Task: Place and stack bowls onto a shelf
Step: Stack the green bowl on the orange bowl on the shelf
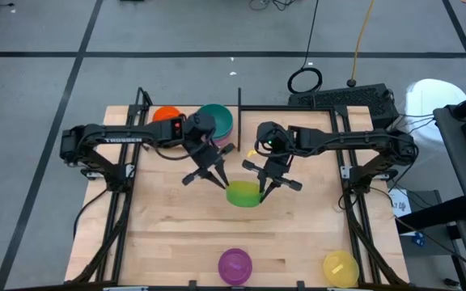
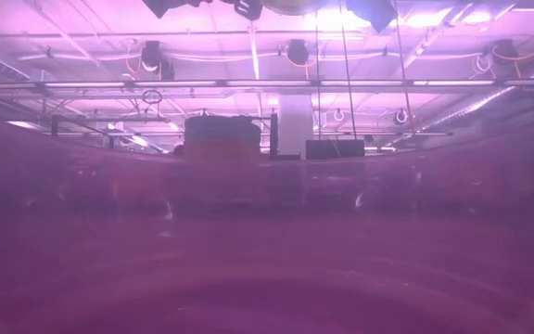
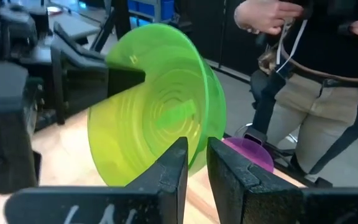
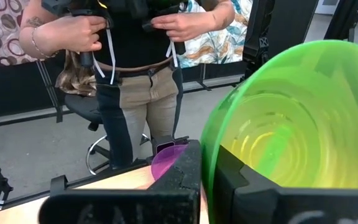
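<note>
A: What does each gripper hold?

B: The right gripper (image 1: 263,192) is clamped on the rim of the lime green bowl (image 1: 243,194); in its wrist view the two fingers (image 4: 185,171) pinch the bowl's wall. The left gripper (image 1: 219,183) meets the same bowl from the left, its fingers (image 3: 174,168) set close together with the bowl's rim in the narrow gap between them. The bowl stands tilted on edge, lifted above the middle of the table (image 1: 168,226).

A: And outward from there?

B: Both arms reach inward from the table's left and right edges. At the far left stand the teal bowl (image 1: 217,119) and the orange bowl (image 1: 165,114), just beside each other, on the shelf (image 1: 121,113). The purple bowl (image 1: 235,265) sits at the near edge, centre; the yellow bowl (image 1: 340,267) lies at the near right corner.

A: Beyond the table?

B: A person (image 4: 135,81) stands there, hands (image 4: 185,25) held at chest height. The low view is veiled by a purple surface directly before the lens.
</note>
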